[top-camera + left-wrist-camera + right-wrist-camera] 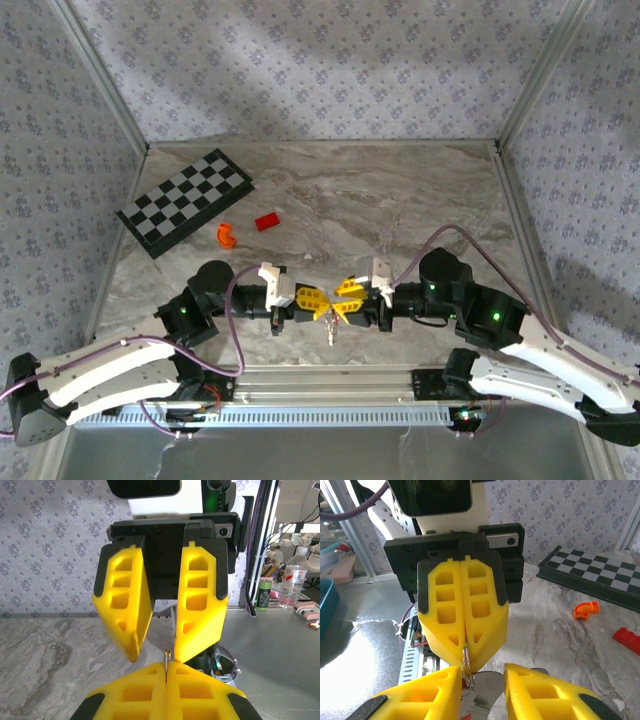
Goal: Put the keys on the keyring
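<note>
The keyring (pixel 466 661) is a thin wire loop pinched between the closed fingertips of the left gripper (pixel 465 664), held above the table's (pixel 400 200) near edge. The keys (pixel 482 690) hang from it, flat and silvery, dipping into the gap of the right gripper (pixel 482 672), whose jaws stand partly apart; whether either finger touches the metal cannot be told. Both arms reach inward from their bases, forearms low, wrists level, the grippers nose to nose. Well behind them to the left lie a red block (pixel 267 222), an orange curved piece (pixel 227 235) and a chessboard (pixel 185 200).
</note>
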Action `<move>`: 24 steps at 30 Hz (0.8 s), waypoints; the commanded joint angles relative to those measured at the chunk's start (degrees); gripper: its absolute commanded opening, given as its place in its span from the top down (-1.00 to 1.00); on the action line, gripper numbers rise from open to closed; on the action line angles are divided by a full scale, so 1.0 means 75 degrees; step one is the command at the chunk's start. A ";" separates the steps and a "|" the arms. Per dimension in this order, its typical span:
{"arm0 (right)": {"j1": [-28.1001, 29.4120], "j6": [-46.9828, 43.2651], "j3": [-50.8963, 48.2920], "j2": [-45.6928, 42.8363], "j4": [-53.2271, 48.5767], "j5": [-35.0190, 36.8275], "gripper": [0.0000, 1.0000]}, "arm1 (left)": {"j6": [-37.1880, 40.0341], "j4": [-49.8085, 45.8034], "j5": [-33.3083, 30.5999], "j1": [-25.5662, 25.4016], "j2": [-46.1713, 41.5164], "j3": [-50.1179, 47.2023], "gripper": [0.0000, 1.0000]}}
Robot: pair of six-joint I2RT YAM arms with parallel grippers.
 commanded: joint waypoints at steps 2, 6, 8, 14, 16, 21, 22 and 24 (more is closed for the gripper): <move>-0.0021 0.0067 -0.0080 -0.0010 0.0091 -0.0218 0.53 | -0.0075 0.0358 0.0147 -0.0018 -0.0019 0.0304 1.00; -0.0028 0.0064 -0.0099 0.0049 0.0143 -0.0248 0.67 | -0.0075 0.0357 0.0159 -0.0016 0.0016 0.0316 1.00; -0.0031 0.0063 -0.0101 0.0073 0.0153 -0.0254 0.77 | -0.0078 0.0338 0.0161 -0.0021 0.0028 0.0328 1.00; -0.0020 0.0059 -0.0059 0.0189 0.0060 -0.0268 1.00 | -0.0069 0.0290 0.0143 -0.0020 0.0066 0.0328 1.00; -0.0010 0.0054 -0.0045 0.0177 0.0029 -0.0202 1.00 | -0.0055 0.0221 0.0109 -0.0016 0.0071 0.0346 1.00; -0.0006 0.0004 0.0251 0.0353 -0.0516 0.0051 1.00 | 0.0246 -0.0814 -0.0328 -0.0021 0.0064 0.0655 0.97; 0.0000 -0.0054 0.0376 0.0422 -0.0707 0.0088 1.00 | 0.0366 -0.1176 -0.0430 -0.0020 0.0075 0.0760 0.93; 0.0015 -0.0175 0.0609 0.0565 -0.1093 0.0132 1.00 | 0.0626 -0.1965 -0.0622 -0.0021 0.0120 0.1043 0.89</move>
